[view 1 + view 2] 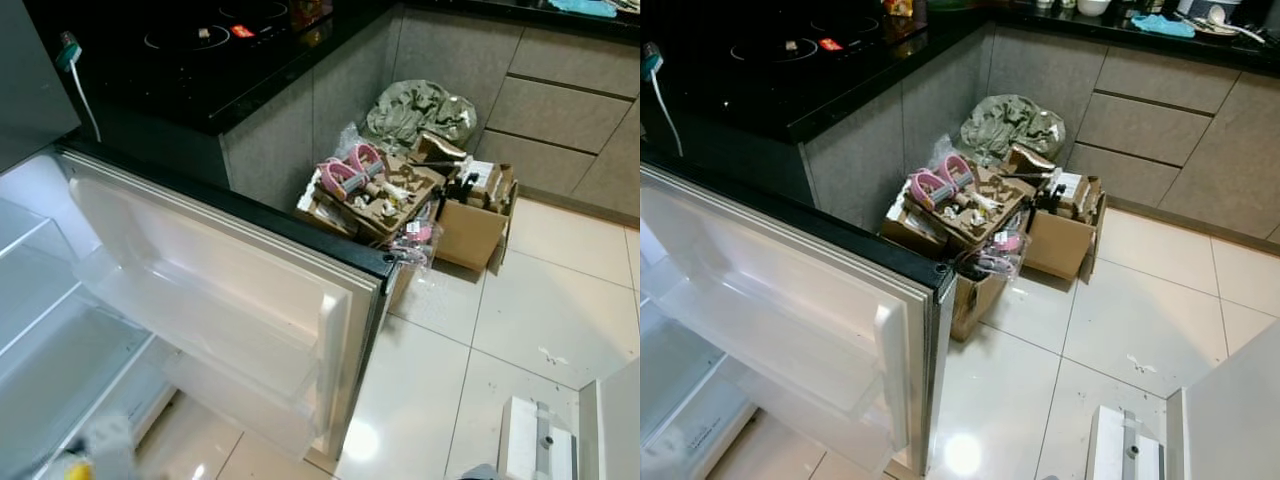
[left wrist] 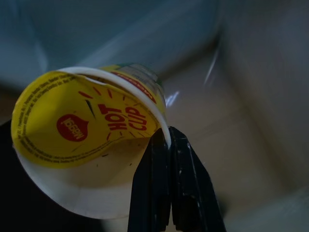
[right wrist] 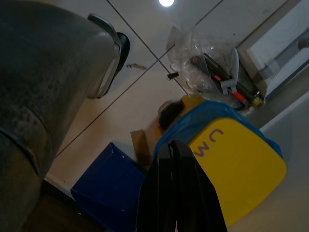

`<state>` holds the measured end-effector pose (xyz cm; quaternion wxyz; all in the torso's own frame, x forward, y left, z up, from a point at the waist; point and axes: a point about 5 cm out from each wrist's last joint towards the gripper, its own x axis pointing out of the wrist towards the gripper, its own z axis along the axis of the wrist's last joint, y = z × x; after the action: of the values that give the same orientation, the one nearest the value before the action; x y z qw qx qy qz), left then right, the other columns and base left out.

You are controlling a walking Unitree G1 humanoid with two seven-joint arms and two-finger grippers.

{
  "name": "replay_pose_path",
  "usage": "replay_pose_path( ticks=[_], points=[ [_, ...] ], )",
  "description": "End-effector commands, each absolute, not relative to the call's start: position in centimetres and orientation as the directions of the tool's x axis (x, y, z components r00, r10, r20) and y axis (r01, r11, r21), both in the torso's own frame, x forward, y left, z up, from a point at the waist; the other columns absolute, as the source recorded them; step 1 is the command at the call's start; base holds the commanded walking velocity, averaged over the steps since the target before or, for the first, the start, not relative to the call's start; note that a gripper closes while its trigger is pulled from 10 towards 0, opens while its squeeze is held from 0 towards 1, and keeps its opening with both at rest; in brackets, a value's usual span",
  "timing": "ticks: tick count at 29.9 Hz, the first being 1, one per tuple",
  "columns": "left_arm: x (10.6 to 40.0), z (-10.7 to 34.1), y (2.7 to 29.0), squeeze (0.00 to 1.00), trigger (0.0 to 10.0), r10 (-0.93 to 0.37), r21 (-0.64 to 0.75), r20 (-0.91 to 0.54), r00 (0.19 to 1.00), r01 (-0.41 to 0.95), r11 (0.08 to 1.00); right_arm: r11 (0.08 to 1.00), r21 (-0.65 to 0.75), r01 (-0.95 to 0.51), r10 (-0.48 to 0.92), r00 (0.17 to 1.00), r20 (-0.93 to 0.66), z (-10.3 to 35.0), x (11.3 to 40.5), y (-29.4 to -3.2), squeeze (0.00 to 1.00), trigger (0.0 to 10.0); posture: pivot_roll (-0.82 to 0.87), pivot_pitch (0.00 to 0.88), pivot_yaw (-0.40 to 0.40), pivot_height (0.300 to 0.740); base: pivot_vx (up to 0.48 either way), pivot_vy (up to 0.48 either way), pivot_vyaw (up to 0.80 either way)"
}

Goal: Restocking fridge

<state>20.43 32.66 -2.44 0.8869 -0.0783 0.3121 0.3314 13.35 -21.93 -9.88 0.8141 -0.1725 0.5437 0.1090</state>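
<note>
In the left wrist view my left gripper (image 2: 168, 137) is shut on the rim of a white noodle cup (image 2: 77, 125) with a yellow "Hot Cup" lid, its lid peeled partly up. The cup shows as a blurred yellow-and-white shape (image 1: 78, 468) at the bottom left, low in front of the open fridge's glass shelves (image 1: 40, 300). The fridge door (image 1: 230, 300) stands wide open with bare white door bins. My right gripper (image 3: 174, 145) hangs shut with nothing in it, pointing at the floor.
Cardboard boxes (image 1: 390, 200) piled with clutter stand on the tiled floor just past the door's edge, under the black counter (image 1: 200, 80). A white unit (image 1: 535, 440) sits at the bottom right. Below the right gripper are a yellow lid (image 3: 236, 169) and a blue box (image 3: 108, 186).
</note>
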Motion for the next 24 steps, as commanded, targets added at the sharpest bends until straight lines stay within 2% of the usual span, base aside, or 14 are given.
replay_pose_path(
  ticks=[1, 2, 3, 5, 8, 10, 11, 13, 16, 18, 19, 24],
  points=[
    [23.9, 1.3, 34.1, 0.0, 10.0, 0.534, -0.05, -0.452, 0.714, -0.618, 0.784, 0.917, -0.156, -0.367, -0.012, 0.367, -0.93, -10.0, 12.9, -22.2, 0.0, 10.0, -0.05, 0.09, -0.028, 0.74, 0.0, 0.0, 0.0],
    [25.3, 3.0, 34.4, 0.0, 10.0, 0.523, -0.067, -0.389, 0.758, -0.59, 0.805, 0.917, -0.157, -0.368, -0.012, 0.366, -0.93, -10.0, 12.9, -22.2, 0.0, 10.0, -0.05, 0.09, -0.026, 0.74, 0.0, 0.0, 0.0],
    [25.3, 3.0, 34.4, 0.0, 10.0, 0.523, -0.067, -0.389, 0.758, -0.59, 0.805, 0.917, -0.157, -0.368, -0.012, 0.366, -0.93, -10.0, 12.9, -22.2, 0.0, 10.0, -0.05, 0.09, -0.026, 0.74, 0.0, 0.0, 0.0],
    [27.4, 5.8, 35.0, 0.0, 10.0, 0.516, -0.095, -0.279, 0.81, -0.558, 0.824, 0.917, -0.156, -0.367, -0.011, 0.366, -0.931, -10.0, 12.9, -22.2, 0.0, 10.0, -0.05, 0.091, -0.026, 0.74, 0.0, 0.0, 0.0],
    [28.0, 6.8, 35.2, 0.0, 10.0, 0.52, -0.101, -0.243, 0.819, -0.555, 0.826, 0.917, -0.155, -0.367, -0.011, 0.366, -0.931, -10.0, 12.9, -22.2, 0.0, 10.0, -0.05, 0.091, -0.026, 0.74, 0.0, 0.0, 0.0],
    [29.1, 9.3, 35.9, 0.0, 10.0, 0.534, -0.095, -0.146, 0.833, -0.55, 0.83, 0.918, -0.153, -0.367, -0.009, 0.364, -0.931, -10.0, 12.9, -22.2, 0.0, 10.0, -0.05, 0.091, -0.027, 0.74, 0.0, 0.0, 0.0],
    [29.1, 9.3, 35.9, 0.0, 10.0, 0.534, -0.095, -0.146, 0.833, -0.55, 0.83, 0.918, -0.153, -0.367, -0.009, 0.364, -0.931, -10.0, 12.9, -22.2, 0.0, 10.0, -0.05, 0.091, -0.027, 0.74, 0.0, 0.0, 0.0],
    [29.7, 11.1, 36.5, 0.0, 10.0, 0.563, -0.092, -0.07, 0.824, -0.567, 0.819, 0.918, -0.15, -0.368, -0.007, 0.363, -0.932, -10.0, 12.8, -22.2, 0.0, 10.0, -0.05, 0.091, -0.028, 0.74, 0.0, 0.0, 0.0],
    [29.2, 12.2, 37.7, 0.0, 10.0, 0.644, -0.091, -0.029, 0.765, -0.643, 0.76, 0.918, -0.149, -0.368, -0.005, 0.363, -0.932, -10.0, 12.8, -22.1, 0.0, 10.0, -0.05, 0.093, -0.027, 0.74, 0.0, 0.0, 0.0],
    [28.9, 12.2, 38.2, 0.0, 10.0, 0.672, -0.093, -0.04, 0.739, -0.673, 0.734, 0.917, -0.149, -0.369, -0.005, 0.363, -0.932, -10.0, 12.9, -22.2, 0.0, 10.0, -0.05, 0.095, -0.028, 0.74, 0.0, 0.0, 0.0],
    [28.4, 11.5, 38.6, 0.0, 10.0, 0.702, -0.055, -0.101, 0.704, -0.709, 0.703, 0.917, -0.15, -0.37, -0.007, 0.362, -0.932, -10.0, 12.9, -22.2, 0.0, 10.0, -0.05, 0.094, -0.028, 0.74, 0.0, 0.0, 0.0],
    [28.3, 11.7, 38.8, 0.0, 10.0, 0.705, -0.007, -0.079, 0.705, -0.707, 0.707, 0.918, -0.152, -0.367, -0.01, 0.361, -0.932, -10.0, 12.8, -22.4, 0.0, 10.0, -0.05, 0.097, -0.028, 0.74, 0.0, 0.0, 0.0]
  ],
)
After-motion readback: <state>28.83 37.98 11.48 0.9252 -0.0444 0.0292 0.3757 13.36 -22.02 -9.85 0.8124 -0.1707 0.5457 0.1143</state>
